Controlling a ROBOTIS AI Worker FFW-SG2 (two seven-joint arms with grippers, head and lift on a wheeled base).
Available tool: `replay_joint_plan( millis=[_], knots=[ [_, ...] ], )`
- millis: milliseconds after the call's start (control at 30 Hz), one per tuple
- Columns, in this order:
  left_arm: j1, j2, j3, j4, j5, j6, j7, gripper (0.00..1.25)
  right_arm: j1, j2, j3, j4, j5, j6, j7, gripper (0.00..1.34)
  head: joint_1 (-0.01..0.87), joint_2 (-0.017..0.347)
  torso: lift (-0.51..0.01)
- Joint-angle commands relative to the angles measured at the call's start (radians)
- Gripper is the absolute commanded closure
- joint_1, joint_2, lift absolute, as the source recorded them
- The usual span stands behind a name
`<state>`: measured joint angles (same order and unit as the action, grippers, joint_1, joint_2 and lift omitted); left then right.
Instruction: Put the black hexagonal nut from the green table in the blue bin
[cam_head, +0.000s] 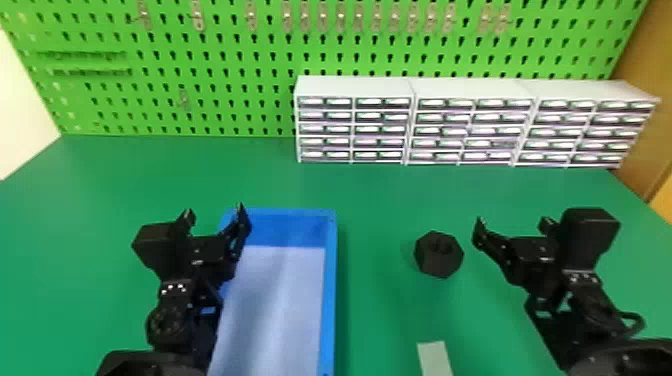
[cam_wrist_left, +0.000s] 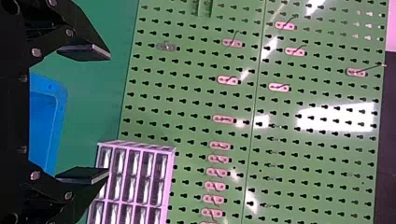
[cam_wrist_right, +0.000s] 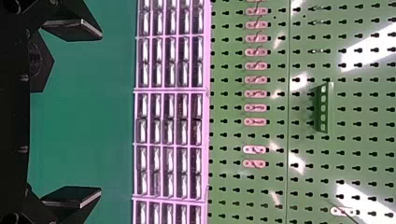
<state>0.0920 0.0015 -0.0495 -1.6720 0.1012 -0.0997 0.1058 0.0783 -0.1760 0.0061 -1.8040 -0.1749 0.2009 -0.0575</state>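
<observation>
The black hexagonal nut (cam_head: 439, 254) sits on the flat green bench (cam_head: 372, 200), just left of my open, empty black right tool (cam_head: 512, 223), farther from my black left tool (cam_head: 214, 211), also open.

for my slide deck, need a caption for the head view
Two open tools flank a black hexagonal nut on the green table, the blue bin to its left.

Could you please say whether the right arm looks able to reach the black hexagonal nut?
Probably yes: the black right gripper is open beside the nut, with green table surface showing between them.
</observation>
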Motion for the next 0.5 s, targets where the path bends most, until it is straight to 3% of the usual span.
replay_joint_plan(
  millis=[0,467],
  knots=[
    [0.0,0.0,0.0,0.0,0.0,0.0,0.0,0.38,0.0,0.0,0.002,0.0,0.0,0.0,0.001,0.13,0.657,0.057,-0.095],
    [0.0,0.0,0.0,0.0,-0.002,0.0,0.0,0.38,-0.003,-0.008,0.011,-0.029,-0.009,0.077,-0.001,0.13,0.657,0.057,-0.095]
  ],
)
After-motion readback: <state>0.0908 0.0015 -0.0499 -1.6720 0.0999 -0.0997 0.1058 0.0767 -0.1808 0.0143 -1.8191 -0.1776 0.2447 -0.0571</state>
